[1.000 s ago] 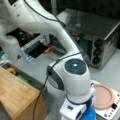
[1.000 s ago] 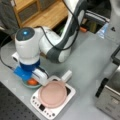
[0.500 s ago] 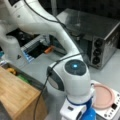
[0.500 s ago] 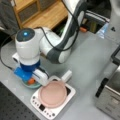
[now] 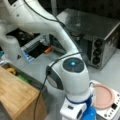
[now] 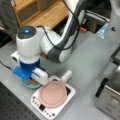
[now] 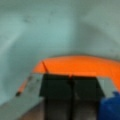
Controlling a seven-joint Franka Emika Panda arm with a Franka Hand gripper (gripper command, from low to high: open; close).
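Observation:
My gripper (image 6: 31,80) points straight down into a shallow teal bowl (image 6: 28,85) at a front view's lower left. In the wrist view its two dark fingers (image 7: 57,87) stand pressed together, shut, inside the teal bowl (image 7: 50,30). A flat orange piece (image 7: 80,66) lies right at the fingertips; whether they pinch it I cannot tell. A speck of that orange piece (image 6: 32,81) shows under the hand. In a front view only the arm's wrist (image 5: 72,75) shows and the fingers are hidden.
A pink pan (image 6: 52,93) sits on a white induction cooker right beside the bowl, also seen as the pink pan (image 5: 102,96). A metal toaster oven (image 5: 100,37) stands behind. A wooden box (image 5: 15,95) is at that view's lower left.

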